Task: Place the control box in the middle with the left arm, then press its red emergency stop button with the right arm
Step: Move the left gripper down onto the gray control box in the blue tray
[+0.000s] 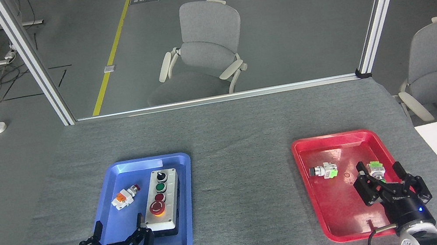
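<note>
The control box lies in the blue tray, beside a loose switch. The left end effector, fingers spread wide, hovers at the box's near end; a skewed grasp could snag the tray rim. The right end effector, also spread, waits over the red tray, well apart from the box.

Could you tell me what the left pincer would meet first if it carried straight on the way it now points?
Probably the loose white-and-orange switch in the blue tray: the left pincer points up the tray's bare left side, with the control box just to its right. Height is unclear, so it might pass over.
</note>
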Motion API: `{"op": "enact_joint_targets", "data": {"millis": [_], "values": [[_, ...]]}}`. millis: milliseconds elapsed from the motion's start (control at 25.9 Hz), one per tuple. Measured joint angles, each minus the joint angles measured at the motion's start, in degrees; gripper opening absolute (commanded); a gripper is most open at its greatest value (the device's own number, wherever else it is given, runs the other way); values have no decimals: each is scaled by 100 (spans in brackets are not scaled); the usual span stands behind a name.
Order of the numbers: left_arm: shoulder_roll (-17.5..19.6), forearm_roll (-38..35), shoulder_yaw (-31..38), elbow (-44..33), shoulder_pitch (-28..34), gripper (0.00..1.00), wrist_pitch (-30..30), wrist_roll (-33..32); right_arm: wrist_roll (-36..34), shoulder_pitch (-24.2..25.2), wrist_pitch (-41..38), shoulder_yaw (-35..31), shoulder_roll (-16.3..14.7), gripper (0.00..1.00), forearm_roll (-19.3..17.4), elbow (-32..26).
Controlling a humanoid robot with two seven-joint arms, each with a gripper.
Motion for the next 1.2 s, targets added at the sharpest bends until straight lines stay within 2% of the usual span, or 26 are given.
{"op": "enact_joint_targets", "data": {"millis": [734,1197], "values": [[-36,57,-13,98,-54,99,-112,289,15,0,28,-91,-110,100,-69,-2],[-61,-68,-441,663,-341,97,-86,314,-27,-1,-20,-84,-119,100,-69,-1]]}}
